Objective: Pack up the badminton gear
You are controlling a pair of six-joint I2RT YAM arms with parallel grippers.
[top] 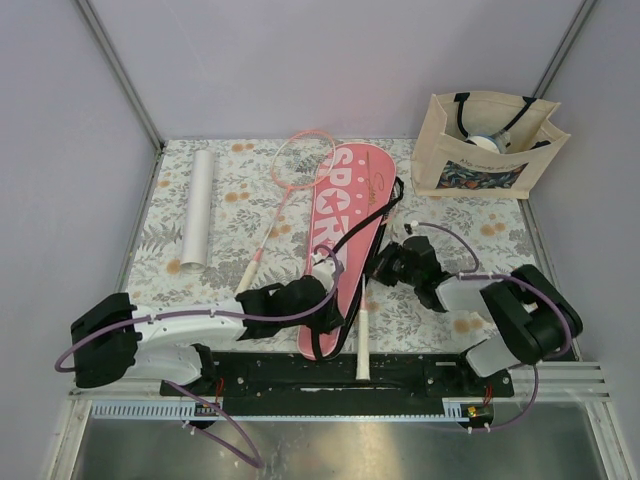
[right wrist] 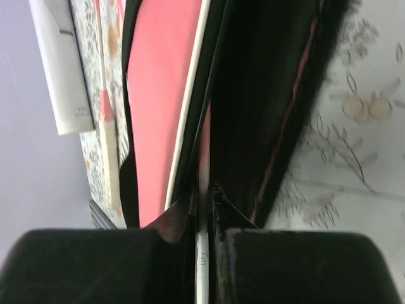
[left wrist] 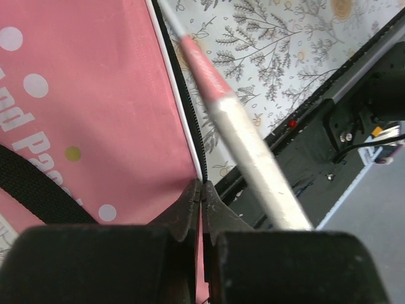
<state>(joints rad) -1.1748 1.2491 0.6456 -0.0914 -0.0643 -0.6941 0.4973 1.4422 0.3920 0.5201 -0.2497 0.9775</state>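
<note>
Across the middle of the floral desk [top: 500, 230], lying slantwise: pink racket cover [top: 340, 215], "SPORT" side up. Pinched at its near zip edge by left pincer [left wrist: 202, 190], closed tight on the fabric. Just right of that, white handle of one racket [top: 362, 345], poking out towards the arm bases. Nipped on its thin shaft, at the cover's open side: right pincer [right wrist: 204, 197], closed. Left of the cover, apart: other racket [top: 250, 272], then white tube [top: 198, 205]. Far right corner: tote bag [top: 485, 140].
</note>
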